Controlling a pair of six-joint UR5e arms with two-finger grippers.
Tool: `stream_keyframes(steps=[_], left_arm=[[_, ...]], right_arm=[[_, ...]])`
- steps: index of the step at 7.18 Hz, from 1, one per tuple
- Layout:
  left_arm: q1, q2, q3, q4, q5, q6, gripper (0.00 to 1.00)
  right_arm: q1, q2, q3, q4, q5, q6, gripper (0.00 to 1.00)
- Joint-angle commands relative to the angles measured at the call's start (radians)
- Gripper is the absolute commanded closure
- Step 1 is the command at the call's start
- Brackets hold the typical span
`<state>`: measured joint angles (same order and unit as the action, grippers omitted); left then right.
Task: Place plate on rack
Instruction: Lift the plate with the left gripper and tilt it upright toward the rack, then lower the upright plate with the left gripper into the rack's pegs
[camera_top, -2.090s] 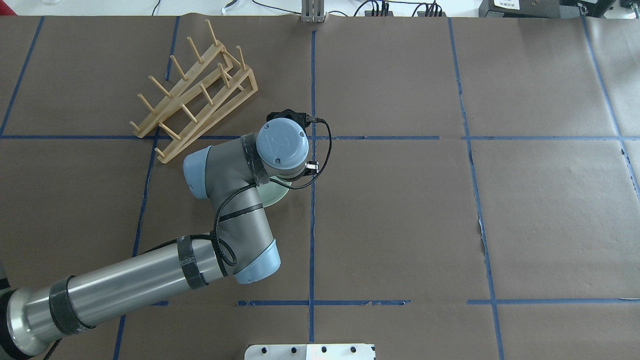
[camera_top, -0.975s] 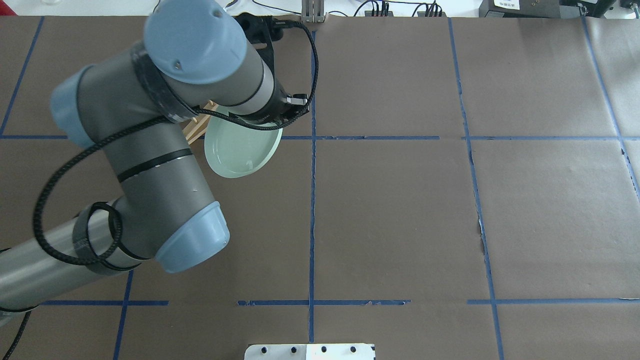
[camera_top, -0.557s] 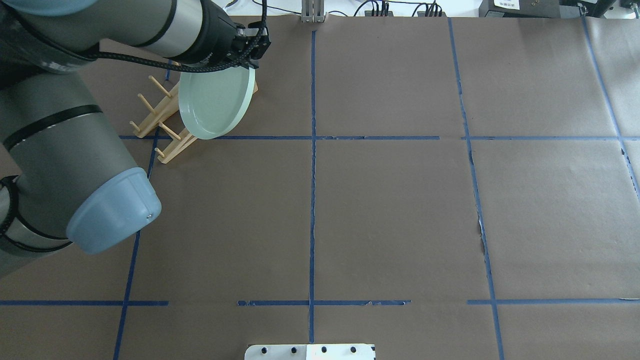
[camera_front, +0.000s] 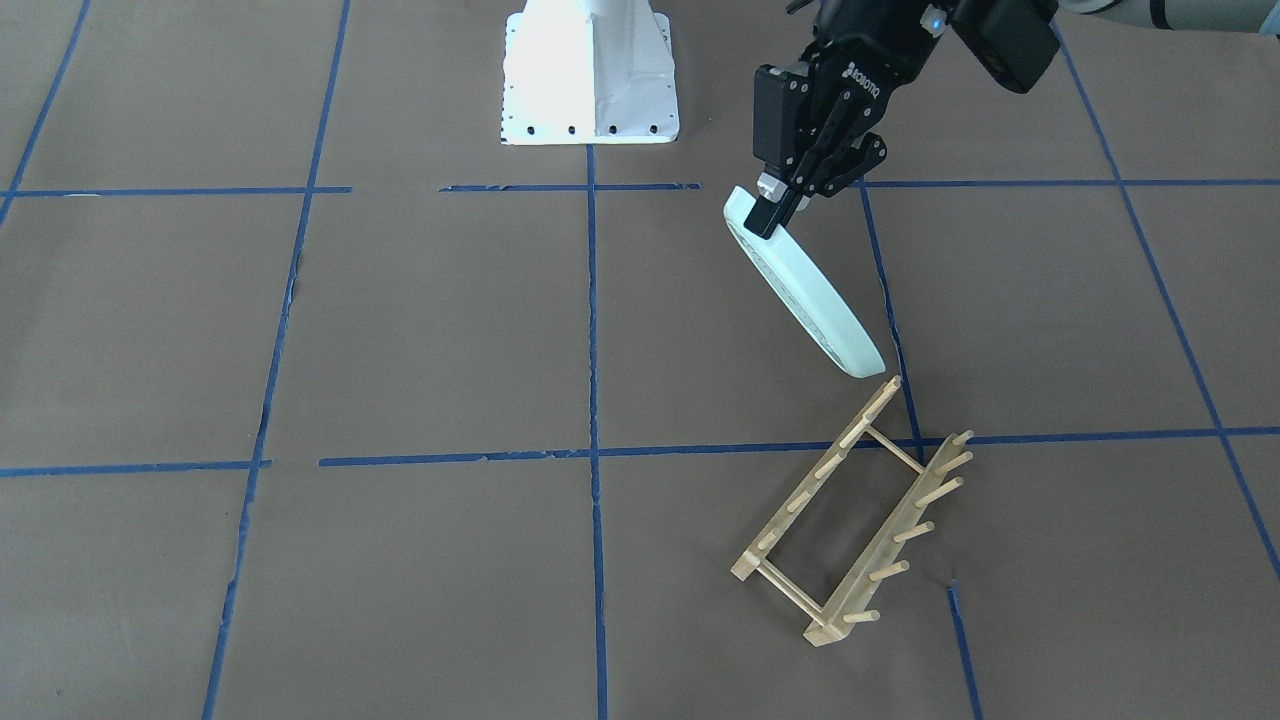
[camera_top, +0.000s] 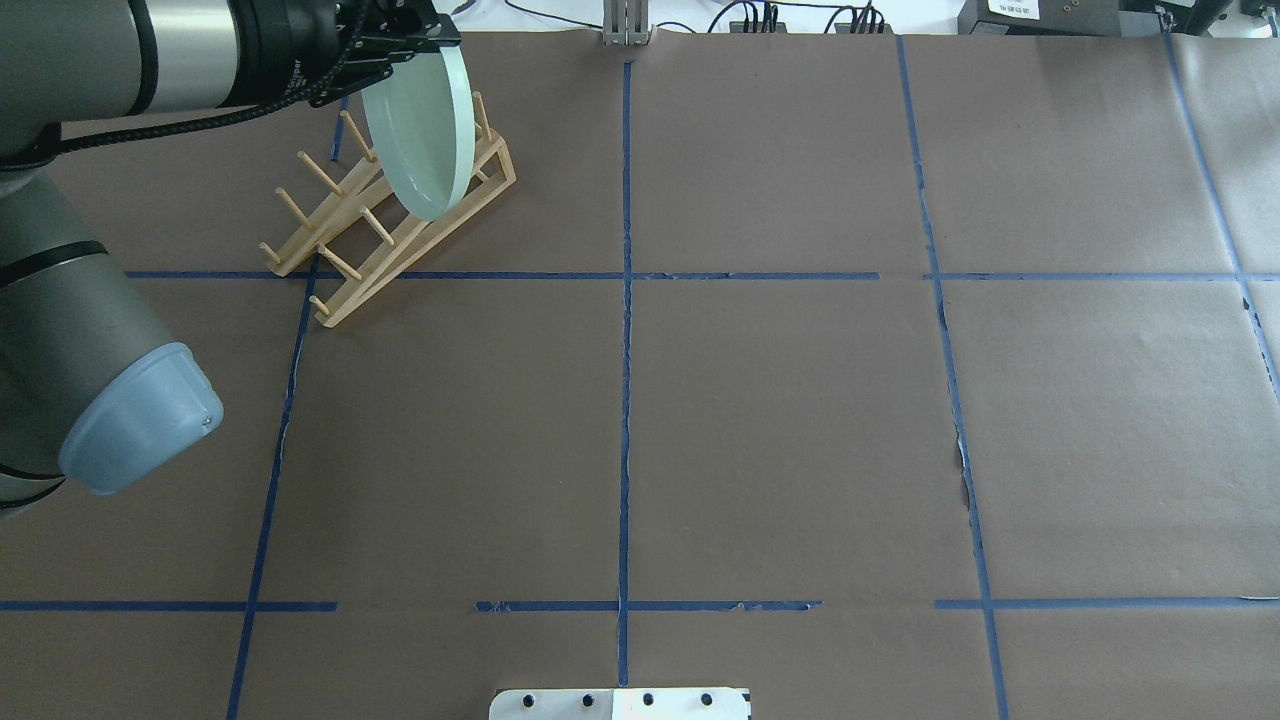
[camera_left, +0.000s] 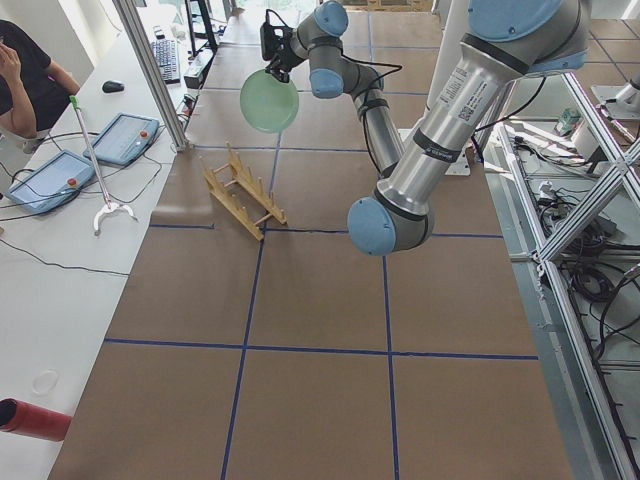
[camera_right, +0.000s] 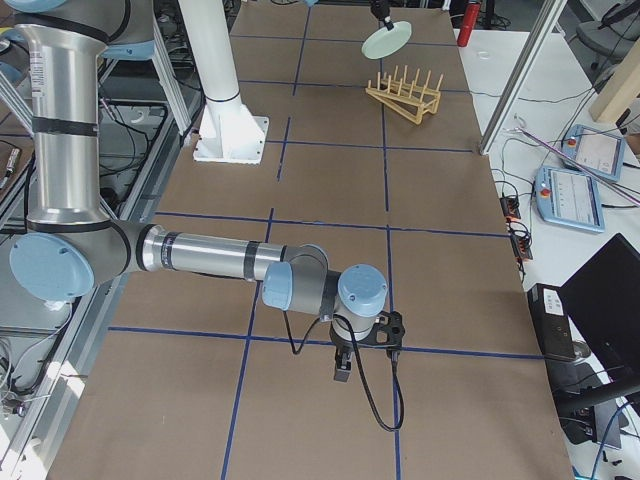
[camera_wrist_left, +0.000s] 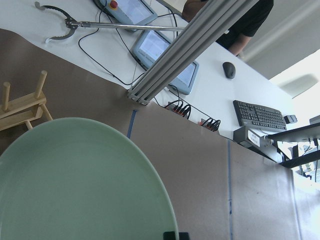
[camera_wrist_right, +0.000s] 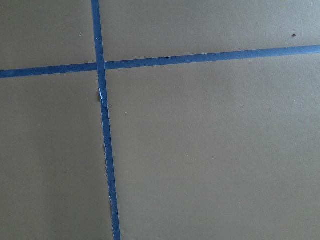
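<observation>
My left gripper (camera_front: 773, 208) is shut on the rim of the pale mint-green plate (camera_front: 806, 292). It holds the plate in the air, tilted steeply on edge, just above the near end of the light wooden rack (camera_front: 851, 512). In the overhead view the plate (camera_top: 421, 128) hangs in front of the rack's (camera_top: 352, 262) far pegs. The left wrist view shows the plate (camera_wrist_left: 75, 185) large, with two rack pegs (camera_wrist_left: 22, 102) at its left. I cannot tell whether plate and rack touch. My right gripper (camera_right: 342, 368) hovers low over bare paper far from the rack. I cannot tell whether it is open or shut.
The table is covered in brown paper (camera_top: 780, 420) with blue tape lines. A white arm base (camera_front: 588, 72) stands at the robot's side. An aluminium post (camera_top: 626, 28) stands at the far edge. Tablets, cables and an operator (camera_left: 28, 70) lie beyond it.
My left arm lifted the plate off the table, carried it toward the far left, and turned it from flat to nearly on edge over the rack.
</observation>
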<state>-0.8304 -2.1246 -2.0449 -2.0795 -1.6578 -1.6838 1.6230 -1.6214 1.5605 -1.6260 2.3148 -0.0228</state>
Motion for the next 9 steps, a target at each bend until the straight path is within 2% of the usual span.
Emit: stream_keyframes(steps=[1, 3, 5, 8, 9], left_arm=[[0.001, 0.02, 0.07, -0.254, 0.143, -0.16, 1.0], [-0.002, 0.028, 0.229, -0.524, 0.234, -0.267, 1.0], [-0.019, 0.028, 0.345, -0.603, 0.318, -0.334, 1.0], [-0.056, 0.023, 0.536, -0.752, 0.326, -0.437, 1.0], [-0.062, 0.022, 0.551, -0.757, 0.326, -0.451, 1.0]], right_arm=[[0.0, -0.002, 0.0, 0.0, 0.0, 0.001, 0.0], [0.0, 0.0, 0.001, 0.0, 0.0, 0.001, 0.0], [0.0, 0.0, 0.0, 0.0, 0.0, 0.0, 0.0], [0.0, 0.0, 0.0, 0.0, 0.0, 0.001, 0.0], [0.0, 0.0, 0.001, 0.0, 0.0, 0.0, 0.0]])
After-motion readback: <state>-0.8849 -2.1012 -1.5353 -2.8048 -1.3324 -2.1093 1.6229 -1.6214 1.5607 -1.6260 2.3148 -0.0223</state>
